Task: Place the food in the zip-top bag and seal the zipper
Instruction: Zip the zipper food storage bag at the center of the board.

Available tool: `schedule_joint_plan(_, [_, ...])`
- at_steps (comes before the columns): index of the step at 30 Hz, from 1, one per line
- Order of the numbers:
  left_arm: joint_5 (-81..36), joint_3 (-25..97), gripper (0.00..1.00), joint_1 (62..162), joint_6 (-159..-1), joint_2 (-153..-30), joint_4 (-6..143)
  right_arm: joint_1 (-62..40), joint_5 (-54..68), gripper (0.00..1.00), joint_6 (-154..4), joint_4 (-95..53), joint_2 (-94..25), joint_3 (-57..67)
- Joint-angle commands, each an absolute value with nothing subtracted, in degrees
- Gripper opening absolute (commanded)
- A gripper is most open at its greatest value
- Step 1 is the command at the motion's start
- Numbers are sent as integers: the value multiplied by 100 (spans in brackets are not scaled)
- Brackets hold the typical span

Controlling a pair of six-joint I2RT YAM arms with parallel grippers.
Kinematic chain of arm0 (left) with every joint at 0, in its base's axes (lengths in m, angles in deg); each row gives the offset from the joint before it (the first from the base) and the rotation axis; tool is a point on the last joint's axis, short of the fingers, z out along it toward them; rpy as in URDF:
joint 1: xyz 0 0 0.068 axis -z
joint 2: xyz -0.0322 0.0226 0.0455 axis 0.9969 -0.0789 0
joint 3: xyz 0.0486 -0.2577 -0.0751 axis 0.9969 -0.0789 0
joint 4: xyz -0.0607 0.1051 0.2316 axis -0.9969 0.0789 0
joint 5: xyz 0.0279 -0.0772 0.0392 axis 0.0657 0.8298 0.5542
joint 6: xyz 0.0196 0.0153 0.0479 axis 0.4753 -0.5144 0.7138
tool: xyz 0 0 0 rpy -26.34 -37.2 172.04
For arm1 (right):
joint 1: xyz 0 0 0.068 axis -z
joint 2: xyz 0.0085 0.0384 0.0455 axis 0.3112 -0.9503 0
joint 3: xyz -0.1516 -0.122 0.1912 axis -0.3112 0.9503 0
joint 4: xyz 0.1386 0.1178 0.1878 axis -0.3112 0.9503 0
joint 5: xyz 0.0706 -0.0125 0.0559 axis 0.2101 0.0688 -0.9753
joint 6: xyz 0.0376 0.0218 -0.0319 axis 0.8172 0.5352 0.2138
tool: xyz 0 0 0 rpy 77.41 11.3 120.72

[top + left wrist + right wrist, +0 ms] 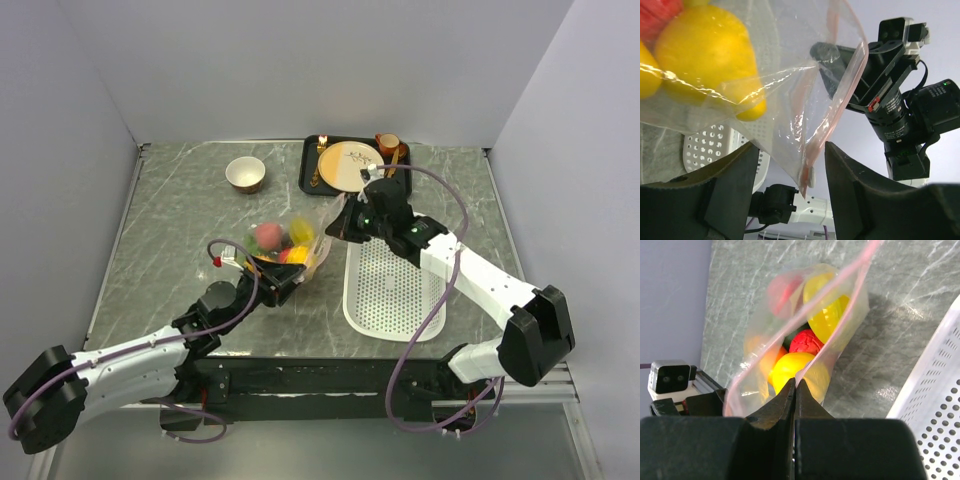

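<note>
The clear zip-top bag (292, 243) hangs at mid-table between both arms, with the food inside: a pink peach (267, 236), a yellow piece (790, 369), a red strawberry (806, 342) and others. My right gripper (795, 382) is shut on the bag's mouth edge, at the pale pink zipper (856, 269). It holds that end up from the right (345, 225). My left gripper (792, 170) stands open at the bag's near corner (280, 275). The zipper (832, 117) and its white slider (810, 176) hang between the left fingers (732, 180) without touching either one.
A white perforated basket (395, 285) lies to the right of the bag, under the right arm. At the back stand a black tray (310, 165) with a plate (350, 165), a cup (388, 143) and, to the left, a small bowl (245, 173).
</note>
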State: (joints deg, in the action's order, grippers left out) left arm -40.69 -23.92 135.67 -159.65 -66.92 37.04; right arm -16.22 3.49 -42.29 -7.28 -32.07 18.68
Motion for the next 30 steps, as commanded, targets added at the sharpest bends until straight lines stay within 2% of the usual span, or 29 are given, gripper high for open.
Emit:
schedule_joint_plan(1, [-4378, -2606, 60, 13592, -16124, -6549, 3307, -1623, 322, 3, -4209, -1025, -2997, 1986])
schedule_joint_plan(5, [-4528, -2677, 56, 13592, -16159, -6320, 3544, -1632, 357, 3, -4209, -1034, -2953, 2056])
schedule_joint_plan(6, [-4554, -2668, 51, 13592, -16159, -6242, 3588, -1623, 357, 3, -4201, -1042, -2953, 2065])
schedule_joint_plan(9, [-4642, -2729, 44, 13592, -16177, -6171, 3554, -1623, 340, 3, -4183, -1069, -2944, 2092])
schedule_joint_plan(18, [-4485, -2747, 38, 13592, -16212, -6469, 3202, -1623, 366, 3, -4183, -1043, -2935, 2074])
schedule_joint_plan(27, [-4414, -2800, 2, 13592, -16300, -6628, 3026, -1623, 375, 4, -4148, -1104, -2883, 2214])
schedule_joint_plan(28, [-4414, -2808, 1, 13592, -16326, -6628, 3017, -1632, 375, 4, -4139, -1104, -2874, 2232])
schedule_joint_plan(29, [-4405, -2808, 1, 13592, -16318, -6619, 3009, -1623, 383, 6, -4139, -1095, -2856, 2241])
schedule_joint_plan(30, [-4405, -2808, 1, 13583, -16309, -6619, 3017, -1623, 418, 14, -4148, -1060, -2804, 2250])
